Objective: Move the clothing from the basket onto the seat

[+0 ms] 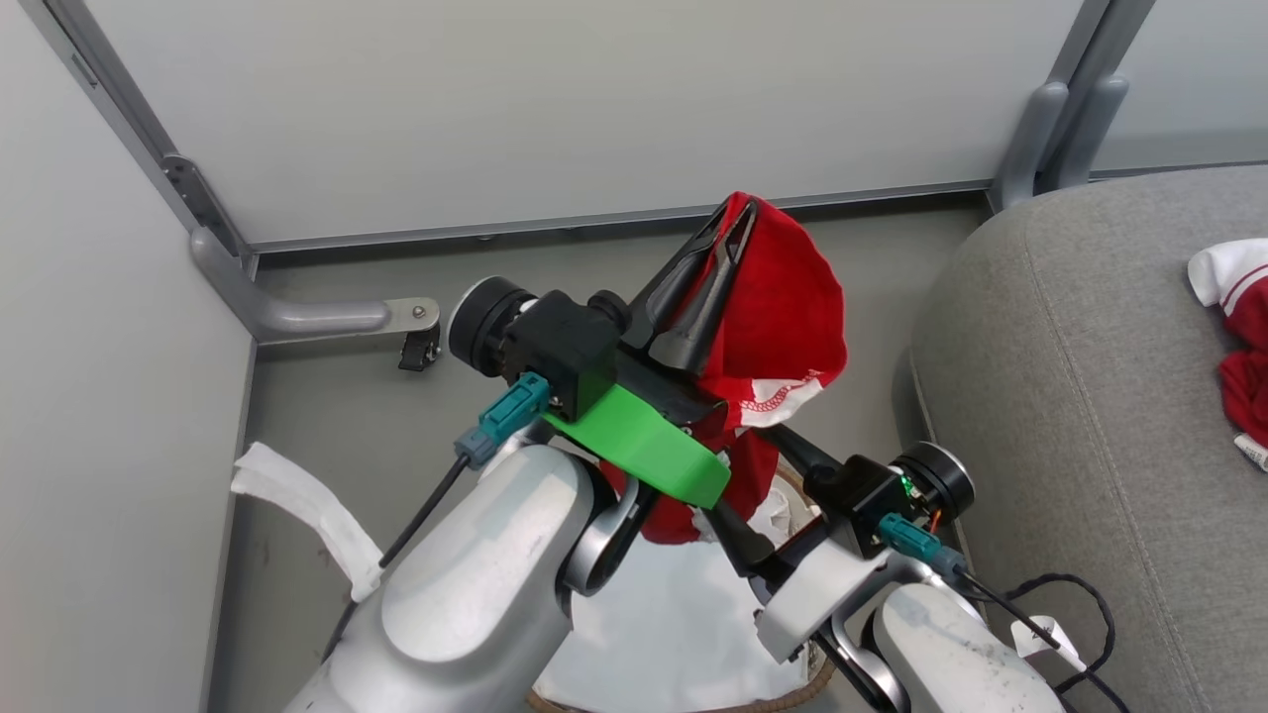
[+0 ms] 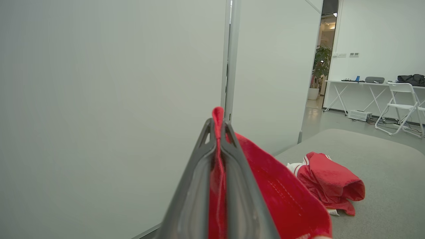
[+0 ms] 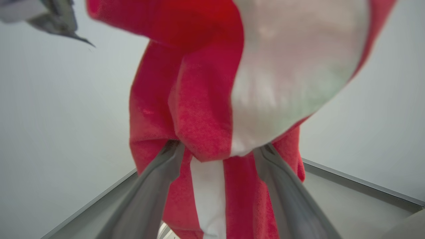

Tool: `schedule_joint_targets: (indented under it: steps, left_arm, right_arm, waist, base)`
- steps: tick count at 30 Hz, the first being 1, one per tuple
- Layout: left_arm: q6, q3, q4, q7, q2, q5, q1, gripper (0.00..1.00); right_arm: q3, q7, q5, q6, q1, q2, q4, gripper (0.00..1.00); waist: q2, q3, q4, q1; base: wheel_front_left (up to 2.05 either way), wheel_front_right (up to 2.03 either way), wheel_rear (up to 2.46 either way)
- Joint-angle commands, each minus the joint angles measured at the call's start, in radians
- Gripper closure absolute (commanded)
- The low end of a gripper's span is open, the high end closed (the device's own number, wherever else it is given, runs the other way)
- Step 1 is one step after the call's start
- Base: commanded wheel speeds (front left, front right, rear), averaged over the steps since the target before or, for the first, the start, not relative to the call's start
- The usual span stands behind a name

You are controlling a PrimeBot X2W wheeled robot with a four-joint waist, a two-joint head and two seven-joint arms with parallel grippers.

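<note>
Pale left forearm (image 1: 475, 594), at 7 o'clock in the head view, carries the left claw (image 1: 741, 210). This claw is closed tight on a fold of one red garment (image 1: 792, 297), which hangs above the basket (image 1: 804, 681) at 6 o'clock. Right claw (image 3: 219, 151), at 5 o'clock, stands fully spread beneath that garment, its fingers either side of the hanging folds; no grip can be made out.

Surface: grey floor (image 1: 337, 436), bounded at 12 and 9 o'clock by pale partition panels (image 1: 555, 109) on grey metal feet (image 1: 307, 317). Grey sofa (image 1: 1070, 416) occupies 3 o'clock, its rounded edge near the basket; bare floor lies open from 9 to 12 o'clock. Left wrist view: beyond the sofa, an open room with a white table (image 2: 372, 83) and folding chair (image 2: 403, 106).

Count: two red garments, one held, the second garment (image 1: 1246, 386) lying on the sofa; one basket with white liner (image 1: 674, 624); one sofa; two claws.
</note>
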Motion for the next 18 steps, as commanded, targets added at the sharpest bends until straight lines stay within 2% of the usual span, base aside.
schedule_joint_targets:
  steps: [1, 10, 11, 12, 13, 18]
  left_arm:
    - [0.006, -0.009, -0.009, -0.001, 0.0, -0.017, -0.019, 1.0]
    - [0.028, -0.086, -0.033, -0.001, 0.0, -0.065, -0.037, 1.0]
    - [0.031, -0.093, -0.036, -0.001, 0.0, -0.068, -0.039, 1.0]
    - [0.032, -0.101, -0.041, -0.001, 0.0, -0.076, -0.042, 1.0]
    - [0.035, -0.107, -0.044, -0.001, 0.0, -0.078, -0.044, 1.0]
    - [0.044, -0.133, -0.054, -0.001, 0.0, -0.094, -0.053, 1.0]
  right_arm:
    - [-0.007, 0.0, -0.012, -0.001, -0.015, -0.004, 0.013, 0.0]
    - [-0.025, 0.0, 0.018, -0.001, -0.062, -0.004, 0.061, 0.0]
    - [-0.025, 0.0, 0.022, -0.001, -0.066, -0.004, 0.064, 0.03]
    - [-0.022, 0.0, 0.037, -0.001, -0.069, -0.004, 0.073, 0.56]
    - [-0.019, 0.0, 0.044, -0.001, -0.074, -0.004, 0.079, 1.0]
    - [-0.009, 0.0, 0.09, -0.001, -0.103, -0.004, 0.102, 1.0]
  waist:
    - [0.0, 0.005, 0.014, 0.0001]
    - [0.0, 0.015, 0.045, 0.0001]
    - [0.0, 0.016, 0.047, 0.0001]
    - [0.0, 0.017, 0.049, 0.0001]
    - [0.0, 0.018, 0.051, 0.0001]
    - [0.0, 0.024, 0.059, 0.0001]
  base:
    - [0.0, 0.0, 0.0]
    - [0.0, 0.0, 0.0]
    - [0.0, 0.0, 0.0]
    - [0.0, 0.0, 0.0]
    - [0.0, 0.0, 0.0]
    - [0.0, 0.0, 0.0]
